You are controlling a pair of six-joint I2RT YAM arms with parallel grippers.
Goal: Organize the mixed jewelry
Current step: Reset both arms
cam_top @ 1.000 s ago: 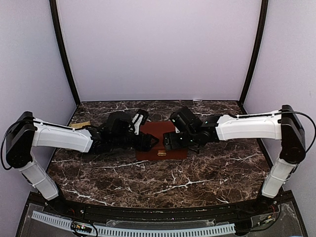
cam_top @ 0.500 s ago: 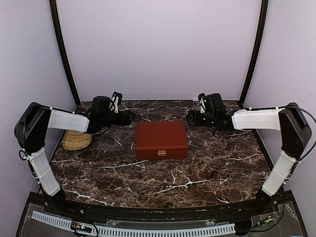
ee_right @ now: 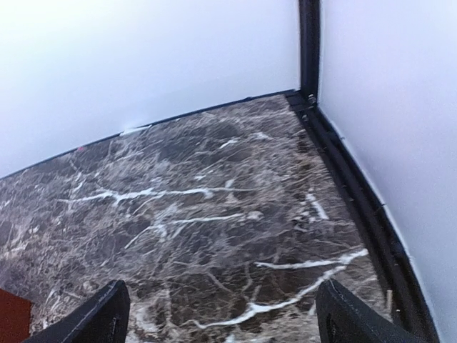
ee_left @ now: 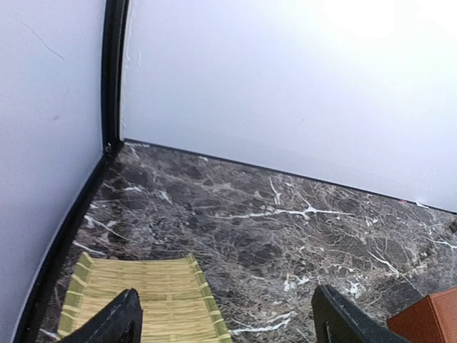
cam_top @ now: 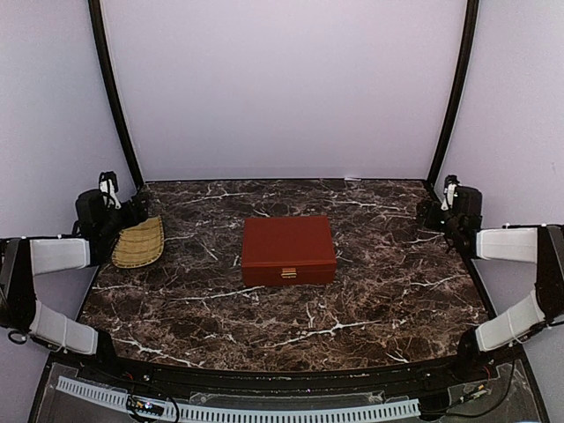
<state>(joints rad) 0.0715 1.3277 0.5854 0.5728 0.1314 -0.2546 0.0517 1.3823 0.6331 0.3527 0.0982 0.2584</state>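
Observation:
The mixed jewelry is out of view. A red-brown wooden box (cam_top: pixel 288 249) sits shut in the middle of the marble table, its brass clasp facing the near edge. My left gripper (cam_top: pixel 132 208) hangs at the far left edge, above the back end of a woven bamboo tray (cam_top: pixel 139 243). In the left wrist view its jaws stand open and empty (ee_left: pixel 225 325) over the bamboo tray (ee_left: pixel 143 296) and bare marble. My right gripper (cam_top: pixel 430 211) is pulled back to the far right edge, open and empty (ee_right: pixel 221 321) over bare marble.
Black frame posts stand in both back corners (cam_top: pixel 113 97) (cam_top: pixel 451 97), with lilac walls behind and at the sides. A corner of the box shows at the lower right of the left wrist view (ee_left: pixel 432 321) and at the lower left of the right wrist view (ee_right: pixel 11 314).
Both arms have drawn away from the box, first to the back of the table, then out to its left and right edges. The left gripper has opened wider. The box stands uncovered and shut.

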